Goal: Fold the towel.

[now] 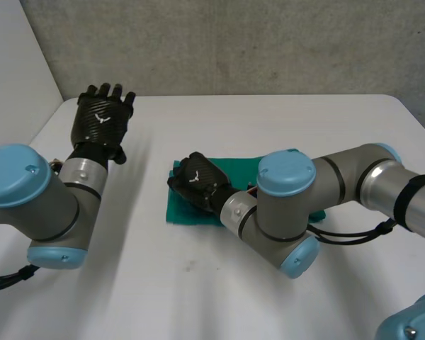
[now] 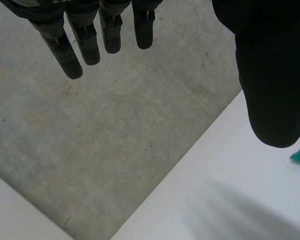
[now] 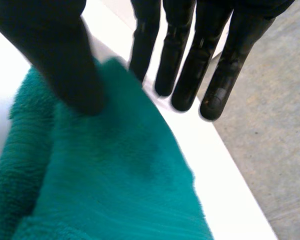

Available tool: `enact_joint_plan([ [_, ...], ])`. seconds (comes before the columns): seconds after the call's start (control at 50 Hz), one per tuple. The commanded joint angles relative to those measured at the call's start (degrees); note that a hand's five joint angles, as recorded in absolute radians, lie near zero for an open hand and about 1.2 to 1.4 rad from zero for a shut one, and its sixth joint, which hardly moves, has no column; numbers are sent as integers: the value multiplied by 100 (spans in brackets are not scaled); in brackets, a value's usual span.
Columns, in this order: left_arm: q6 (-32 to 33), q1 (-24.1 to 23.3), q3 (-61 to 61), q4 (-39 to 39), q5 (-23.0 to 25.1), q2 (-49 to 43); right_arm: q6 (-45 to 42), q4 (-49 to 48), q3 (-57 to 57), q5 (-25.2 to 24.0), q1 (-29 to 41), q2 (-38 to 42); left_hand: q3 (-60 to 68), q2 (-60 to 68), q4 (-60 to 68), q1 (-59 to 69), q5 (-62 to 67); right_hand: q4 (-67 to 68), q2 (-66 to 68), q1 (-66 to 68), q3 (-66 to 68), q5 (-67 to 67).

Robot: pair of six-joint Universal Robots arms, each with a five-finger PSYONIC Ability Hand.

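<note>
Towel [image 1: 188, 211], teal, lies flat on the white table [image 1: 269, 120] as a small thick rectangle, partly under the right arm [image 1: 287, 205]. The right wrist view shows at least two layers stacked, one edge doubled over the other, so I judge at least one fold is made. Edges look roughly squared in the head view, though the arm hides much of the cloth. What is left, by my reading, is perhaps one more fold, or only a smoothing and letting go; cannot tell which from here. On the towel's end toward the robot's left sits the right hand [image 1: 198, 180], palm down over the cloth. Its fingers [image 3: 190, 65] are partly bent and run out past the towel's edge, touching nothing I can make out, and its thumb [image 3: 65, 60] lies against the top layer near a corner. No closed pinch seen, so I take this hand as open and resting on the cloth, not gripping it. Well apart from the towel, off to the robot's left, the left hand [image 1: 101, 120] is raised with fingers straight and spread, holding nothing
</note>
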Motion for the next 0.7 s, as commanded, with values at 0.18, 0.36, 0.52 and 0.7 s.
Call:
enact_joint_plan([
  [0.18, -832, -1052, 1072, -113, 35, -813, 1852, 435, 1118, 1668, -1161, -1313, 23, 80, 88, 91, -16, -3798, -3633, -2858, -3778, -3920],
  [0.36, -999, -1457, 2170, -991, 61, -1965, 2046, 375, 2561, 1589, -2295, -1691, 23, 80, 88, 91, -16, -3607, -3442, -2667, -3587, -3730],
  [0.52, -1008, -1422, 2338, -1792, -70, -2097, 1783, 49, 2790, 1554, -2735, -1621, -10, 46, 54, 57, -50, 2418, 2582, 3357, 2437, 2295],
  [0.7, -1025, -1150, 1653, -2205, -536, -1439, 1607, 58, 2105, 1536, -2525, -1630, -78, -21, -13, -10, -117, 3202, 3367, 4142, 3222, 3080],
])
